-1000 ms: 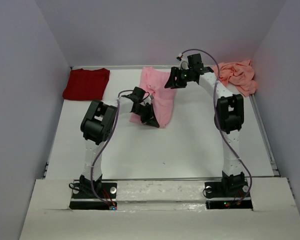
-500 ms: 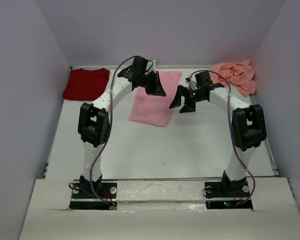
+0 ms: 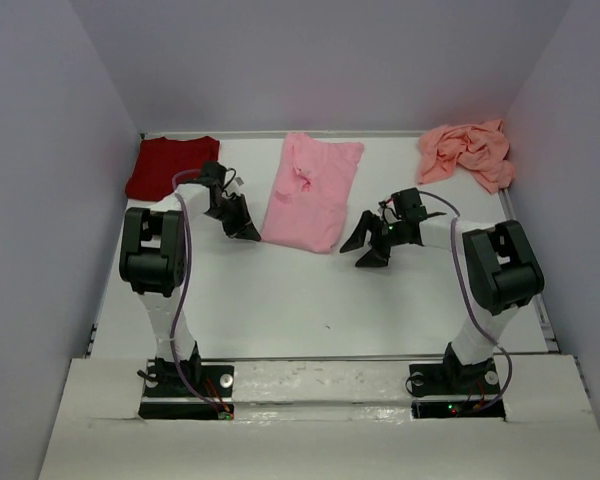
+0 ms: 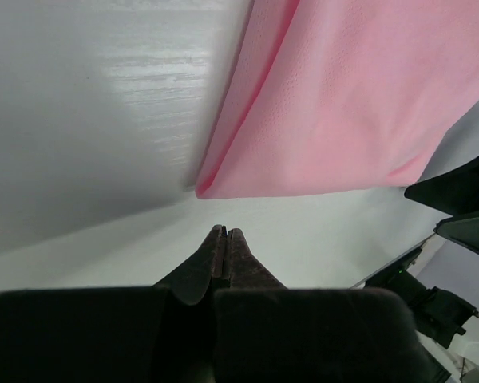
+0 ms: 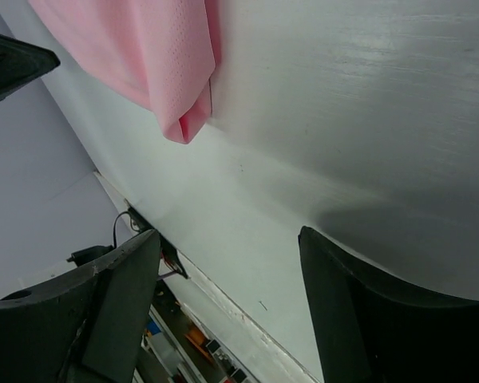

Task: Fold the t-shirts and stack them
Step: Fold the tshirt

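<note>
A light pink t-shirt lies folded into a long strip at the table's middle back; its near corner shows in the left wrist view and the right wrist view. The dark red t-shirt lies folded at the back left. A salmon-pink t-shirt is crumpled at the back right. My left gripper sits just left of the pink strip, shut on nothing. My right gripper is just right of the strip, open and empty.
The white table is walled by grey panels on three sides. A raised rim runs along its right edge. Both arm bases stand on the near ledge.
The left gripper moved from over the strip to its left side. The right gripper drew back toward the near right of the strip. The pink t-shirt now lies flat and untouched.
</note>
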Controlling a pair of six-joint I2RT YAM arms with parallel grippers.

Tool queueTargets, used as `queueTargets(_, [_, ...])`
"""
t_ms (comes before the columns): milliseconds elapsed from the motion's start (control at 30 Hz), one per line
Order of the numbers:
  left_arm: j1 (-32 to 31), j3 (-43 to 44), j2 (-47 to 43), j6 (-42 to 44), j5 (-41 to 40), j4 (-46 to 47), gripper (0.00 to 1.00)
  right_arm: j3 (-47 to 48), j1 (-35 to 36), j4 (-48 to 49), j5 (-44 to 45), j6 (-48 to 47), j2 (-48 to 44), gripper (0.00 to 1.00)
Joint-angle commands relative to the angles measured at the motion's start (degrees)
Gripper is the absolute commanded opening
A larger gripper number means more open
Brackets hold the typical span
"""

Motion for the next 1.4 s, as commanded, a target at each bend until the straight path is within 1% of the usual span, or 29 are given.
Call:
queueTargets(0, [-0.3, -2.3, -2.6, 3.0, -1.3, 1.0, 0.0, -1.8, 3.5, 11.7, 1.6, 4.9, -0.6, 0.75])
queueTargets(33, [-0.1, -2.7, -2.7, 3.2, -1.7, 1.4, 0.0, -1.8, 4.0, 14.3, 2.5, 5.2, 0.0, 0.75])
queueTargets(167, [1.1, -4.0, -2.4, 3.9, -2.5, 1.7, 0.0, -1.7, 5.3, 19.8, 3.2, 7.2, 3.8, 0.73])
queueTargets(267, [1.8, -4.1, -3.0, 4.1, -3.6, 1.8, 0.0, -0.7, 5.8, 22.3, 4.1, 7.2, 5.9, 0.73])
queueTargets(400, [2.5, -3.9, -3.8, 3.7, -4.7, 2.4, 0.0, 0.5, 5.8, 23.2, 5.7, 6.6, 7.2, 0.71])
queueTargets(500, [3.3, -3.3, -4.1, 3.5, -5.0, 2.5, 0.0, 1.2, 5.8, 23.9, 6.1, 6.5, 7.7, 0.66])
queueTargets(567, [3.7, -2.8, -4.1, 3.4, -4.8, 2.2, 0.0, 1.7, 5.8, 24.1, 6.2, 6.5, 8.2, 0.65])
queueTargets(633, [3.8, -2.4, -3.9, 3.7, -4.7, 1.9, 0.0, 2.4, 5.8, 24.1, 6.0, 6.6, 8.4, 0.62])
queueTargets(667, [4.0, -2.3, -4.0, 3.7, -4.8, 1.8, 0.0, 2.7, 5.8, 24.1, 6.0, 6.8, 8.7, 0.58])
queueTargets(700, [4.1, -2.2, -4.0, 3.7, -4.7, 1.8, 0.0, 2.7, 5.8, 24.1, 5.9, 7.0, 8.9, 0.58])
queueTargets(733, [4.1, -2.2, -4.0, 3.8, -4.7, 1.7, 0.0, 3.0, 5.8, 24.2, 5.8, 7.1, 9.1, 0.55])
queueTargets(867, [4.9, -2.4, -3.5, 4.1, -4.8, 1.7, 0.0, 3.5, 6.3, 24.3, 5.6, 7.4, 9.8, 0.5])
queueTargets(933, [5.3, -2.4, -3.4, 4.4, -5.0, 1.7, 0.0, 3.6, 6.9, 24.4, 5.6, 7.9, 10.2, 0.45])
queueTargets(1233, [6.9, -1.4, -2.3, 5.6, -4.9, 0.6, 0.0, 2.8, 8.0, 24.5, 5.8, 9.2, 9.2, 0.43])
queueTargets(1267, [7.0, -1.2, -2.0, 5.8, -4.7, 0.6, 0.0, 2.4, 8.0, 24.3, 6.0, 9.2, 8.6, 0.35])
queueTargets(1367, [7.0, -1.3, -1.7, 5.9, -4.7, 0.6, 0.0, 2.2, 8.0, 24.0, 6.0, 9.0, 8.1, 0.34])
